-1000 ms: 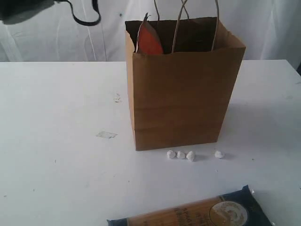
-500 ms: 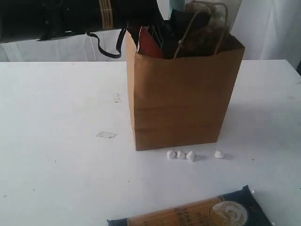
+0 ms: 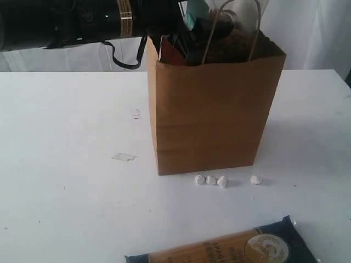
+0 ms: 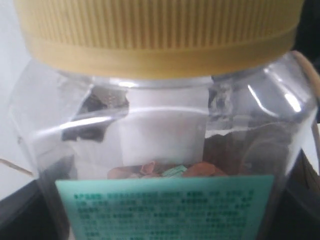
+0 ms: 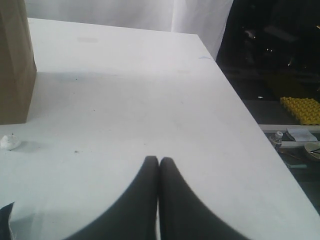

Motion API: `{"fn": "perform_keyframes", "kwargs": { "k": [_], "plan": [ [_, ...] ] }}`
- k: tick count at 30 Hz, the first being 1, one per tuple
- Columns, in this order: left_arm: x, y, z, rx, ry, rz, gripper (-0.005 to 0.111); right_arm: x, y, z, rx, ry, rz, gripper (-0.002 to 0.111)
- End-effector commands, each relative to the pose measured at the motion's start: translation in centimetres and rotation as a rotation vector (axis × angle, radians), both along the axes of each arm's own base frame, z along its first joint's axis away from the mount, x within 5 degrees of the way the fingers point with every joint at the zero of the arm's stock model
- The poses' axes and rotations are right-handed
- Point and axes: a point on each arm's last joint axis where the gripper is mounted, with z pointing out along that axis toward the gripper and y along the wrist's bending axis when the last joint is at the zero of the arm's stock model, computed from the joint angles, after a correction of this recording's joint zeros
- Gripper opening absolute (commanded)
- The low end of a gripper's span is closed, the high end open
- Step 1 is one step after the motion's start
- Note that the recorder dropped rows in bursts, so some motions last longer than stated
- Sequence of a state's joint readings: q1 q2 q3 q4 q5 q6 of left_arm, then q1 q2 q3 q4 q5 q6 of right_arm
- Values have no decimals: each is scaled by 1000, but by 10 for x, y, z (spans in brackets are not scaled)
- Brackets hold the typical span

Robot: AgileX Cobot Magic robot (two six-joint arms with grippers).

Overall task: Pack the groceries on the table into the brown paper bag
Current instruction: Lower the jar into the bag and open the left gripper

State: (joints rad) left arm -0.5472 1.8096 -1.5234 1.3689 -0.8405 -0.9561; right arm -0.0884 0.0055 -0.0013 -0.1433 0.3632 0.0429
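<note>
Standing upright on the bench point(image 3: 66, 208), the brown paper bag point(image 3: 208, 120) has the clear jar point(image 4: 160, 125) at its mouth.
The long packet point(image 3: 230, 249) lies on the bench, well apart from the bag. The left tool point(image 3: 189, 33) is clamped on the jar; if the jar catches the rim going in, the bag could topple. The right tool point(image 5: 159, 200) is pressed together, empty.

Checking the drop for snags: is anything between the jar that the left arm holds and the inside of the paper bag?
The clear jar hangs at the brown paper bag mouth. The twisted handles rise right beside it and could catch. The orange-brown pouch stands inside along one side wall. Nothing else visible blocks it.
</note>
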Motion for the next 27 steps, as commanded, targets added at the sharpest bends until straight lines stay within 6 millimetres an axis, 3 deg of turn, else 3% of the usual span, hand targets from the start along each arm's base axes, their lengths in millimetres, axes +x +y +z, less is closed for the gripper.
{"fn": "perform_keyframes", "kwargs": {
  "k": [1,17,20,27],
  "plan": [
    [-6,0,11,-25,-13,-29,0,0,0,1,-10,-14,1,0],
    [4,-3,-5,-37,123,8,1,0,0,1,-9,-12,0,0],
    [4,-3,-5,-37,123,8,12,0,0,1,-10,-14,1,0],
    [3,-4,-4,-65,176,-4,60,0,0,1,-10,-14,1,0]
  ]
}}
